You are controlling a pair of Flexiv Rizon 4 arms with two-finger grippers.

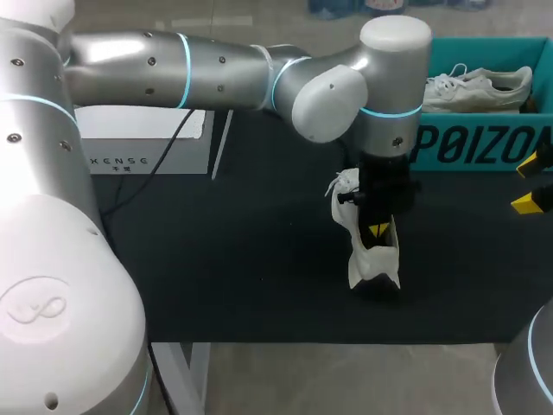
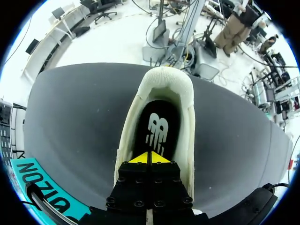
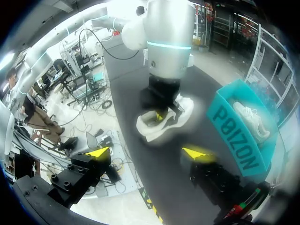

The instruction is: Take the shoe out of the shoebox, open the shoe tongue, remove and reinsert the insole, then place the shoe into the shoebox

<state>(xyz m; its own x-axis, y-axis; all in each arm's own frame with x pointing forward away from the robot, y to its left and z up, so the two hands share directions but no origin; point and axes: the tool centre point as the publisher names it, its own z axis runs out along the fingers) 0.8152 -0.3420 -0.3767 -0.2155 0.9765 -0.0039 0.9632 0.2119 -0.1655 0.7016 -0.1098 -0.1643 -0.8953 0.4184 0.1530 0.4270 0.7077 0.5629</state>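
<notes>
A white shoe [image 1: 371, 255] stands on the black table [image 1: 242, 259], in front of the teal shoebox [image 1: 484, 147]. My left arm reaches in from the left, and my left gripper [image 1: 378, 229] points down into the shoe's opening. In the left wrist view the left gripper [image 2: 149, 157] is shut, its yellow tips together just above the black insole [image 2: 157, 126]. The shoe's [image 2: 161, 84] heel collar lies ahead of the tips. My right gripper [image 3: 147, 153] hangs open and empty, short of the shoe [image 3: 164, 119]; it shows at the table's right edge [image 1: 531, 186]. A second white shoe [image 1: 479, 86] lies in the box.
A white board [image 1: 147, 143] with a black cable across it lies at the back left of the table. The shoebox [image 3: 239, 136] stands to the right of the shoe. The table's front edge runs just below the shoe.
</notes>
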